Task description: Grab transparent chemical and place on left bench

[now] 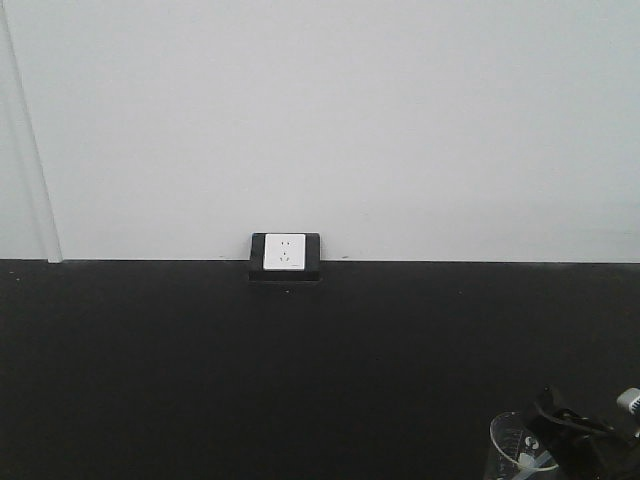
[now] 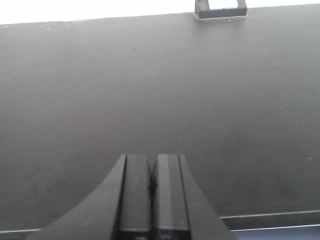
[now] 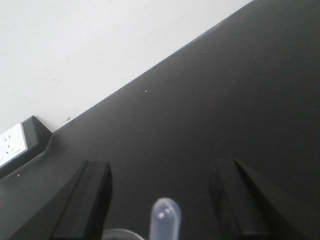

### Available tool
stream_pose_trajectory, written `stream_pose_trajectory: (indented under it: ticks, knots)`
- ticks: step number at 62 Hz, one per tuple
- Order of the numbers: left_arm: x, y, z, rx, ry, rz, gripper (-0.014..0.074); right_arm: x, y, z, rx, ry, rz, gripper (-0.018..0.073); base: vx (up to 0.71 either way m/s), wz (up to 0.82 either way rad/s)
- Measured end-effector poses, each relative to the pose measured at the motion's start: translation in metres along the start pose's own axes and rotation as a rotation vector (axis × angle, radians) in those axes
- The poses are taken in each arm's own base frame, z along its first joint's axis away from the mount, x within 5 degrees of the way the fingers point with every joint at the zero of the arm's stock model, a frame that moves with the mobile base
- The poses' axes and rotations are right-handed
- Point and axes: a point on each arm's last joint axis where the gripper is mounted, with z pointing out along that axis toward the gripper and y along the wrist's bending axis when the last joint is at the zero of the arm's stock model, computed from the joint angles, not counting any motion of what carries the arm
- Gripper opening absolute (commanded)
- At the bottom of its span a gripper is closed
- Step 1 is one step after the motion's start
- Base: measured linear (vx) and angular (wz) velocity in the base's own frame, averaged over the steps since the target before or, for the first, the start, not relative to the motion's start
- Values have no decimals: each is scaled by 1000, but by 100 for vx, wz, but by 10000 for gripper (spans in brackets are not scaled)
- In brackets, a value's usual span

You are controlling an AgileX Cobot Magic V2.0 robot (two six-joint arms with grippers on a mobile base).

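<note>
While the right gripper (image 3: 160,168) hangs with its jaws spread wide, the transparent chemical (image 3: 165,216) shows its bluish-white bulb between them, on the near side of the fingertips and roughly centred. Nothing is held. The dropper stands in a clear beaker (image 1: 515,446) at the near right of the table (image 1: 200,370), bulb uppermost. Its long axis appears to run up out of the glass toward the gripper, though the stem is hidden, so any lean cannot be confirmed.

The left gripper (image 2: 152,165) has its jaws pressed together, empty, over bare table further left. The right arm is plainly the nearer, and I judge the grasp to be its job.

Clearances: the beaker rim lies just beside the bulb and could be struck as the jaws come together. Toward the socket (image 1: 285,252) and the wall (image 1: 350,120) the black surface offers open room. The table's near edge shows just below the left gripper. The left bench is not in view.
</note>
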Motion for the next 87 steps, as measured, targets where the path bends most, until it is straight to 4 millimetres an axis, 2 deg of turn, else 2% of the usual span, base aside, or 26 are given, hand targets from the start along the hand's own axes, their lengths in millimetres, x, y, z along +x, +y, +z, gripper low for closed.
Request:
stream_pose_trajectory:
  ticks: [10, 25, 35, 56, 73, 87]
  knots:
    - [0, 0, 0, 0, 0, 0, -3, -2, 2, 2, -8, -7, 18, 326, 0, 0]
    - [0, 0, 0, 0, 0, 0, -3, 2, 1, 2, 10, 34, 30, 111, 0, 0]
    - [0, 0, 0, 0, 0, 0, -3, 3, 3, 2, -11, 44, 23, 20, 0, 0]
    - [0, 0, 0, 0, 0, 0, -3, 0, 11, 1, -93, 26, -73, -1, 0, 0]
    - [0, 0, 0, 0, 0, 0, -3, -35, 37, -15, -228, -64, -290, -1, 0, 0]
    - [0, 0, 0, 0, 0, 0, -3, -63, 61, -47, -360, 5, -507, -1, 0, 0]
